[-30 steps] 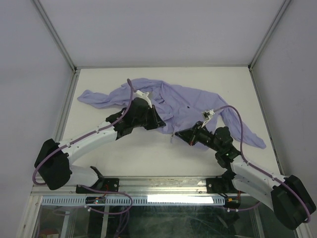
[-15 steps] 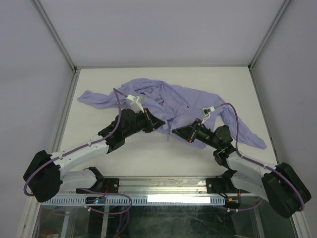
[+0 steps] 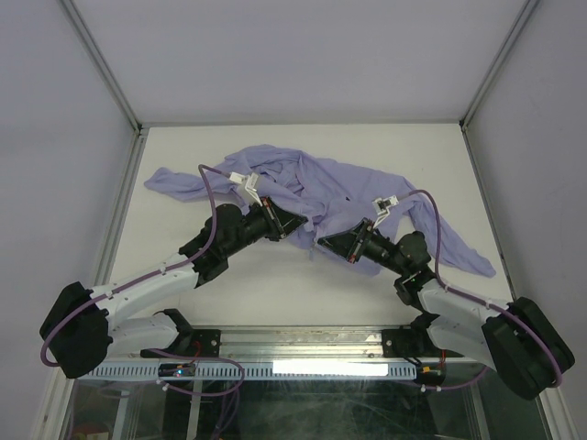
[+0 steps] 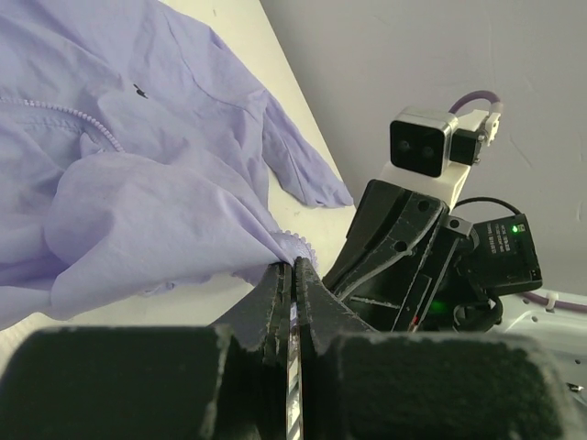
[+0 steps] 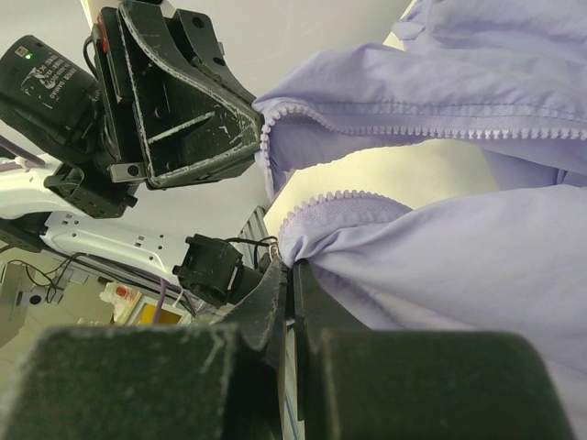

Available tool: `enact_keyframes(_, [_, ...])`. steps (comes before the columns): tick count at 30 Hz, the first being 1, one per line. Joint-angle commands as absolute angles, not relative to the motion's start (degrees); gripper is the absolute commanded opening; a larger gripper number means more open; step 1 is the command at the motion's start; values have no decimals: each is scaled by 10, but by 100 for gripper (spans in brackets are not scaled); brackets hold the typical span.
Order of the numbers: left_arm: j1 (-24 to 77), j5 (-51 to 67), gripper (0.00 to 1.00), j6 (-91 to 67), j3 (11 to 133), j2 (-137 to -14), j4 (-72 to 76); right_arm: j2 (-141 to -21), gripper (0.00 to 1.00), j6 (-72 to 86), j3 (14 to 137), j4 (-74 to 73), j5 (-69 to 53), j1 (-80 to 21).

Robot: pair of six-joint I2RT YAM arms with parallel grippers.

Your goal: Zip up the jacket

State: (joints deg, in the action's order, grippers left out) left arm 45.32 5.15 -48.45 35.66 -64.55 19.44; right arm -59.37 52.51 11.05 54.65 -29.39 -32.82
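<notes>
The lavender jacket point(image 3: 348, 188) lies crumpled across the far half of the table, sleeves spread left and right. My left gripper point(image 3: 301, 225) is shut on the jacket's lower front edge, and the zipper teeth bunch at its tips point(image 4: 292, 263). My right gripper point(image 3: 321, 242) faces it from the right. It is shut on the other zipper edge point(image 5: 292, 266). The two grippers sit a few centimetres apart at the jacket's near hem. A small dark mark point(image 4: 139, 90) shows on the fabric in the left wrist view. The zipper lies open, and its teeth point(image 5: 431, 131) run along both edges.
The white table point(image 3: 275, 293) is walled by grey panels with metal frame posts at the left point(image 3: 119, 192) and right point(image 3: 495, 202). The jacket's right sleeve point(image 3: 468, 252) reaches toward the right edge. Purple cables loop over both arms.
My left gripper has risen. My right gripper has shifted left and a little away from me, so the two now nearly meet.
</notes>
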Motion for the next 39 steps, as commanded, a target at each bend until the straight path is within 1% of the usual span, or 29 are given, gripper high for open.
enact_keyframes(1, [454,71,0,-477,355,-633,243,-599,0,532,141,604,-294,-326])
enact_keyframes(20, [454,91,0,-479,359,-643,241,-592,0,542,125,634,-249,-326])
enact_keyframes(39, [454,65,0,-488,368,-642,243,-590,0,543,118,628,-270,-326])
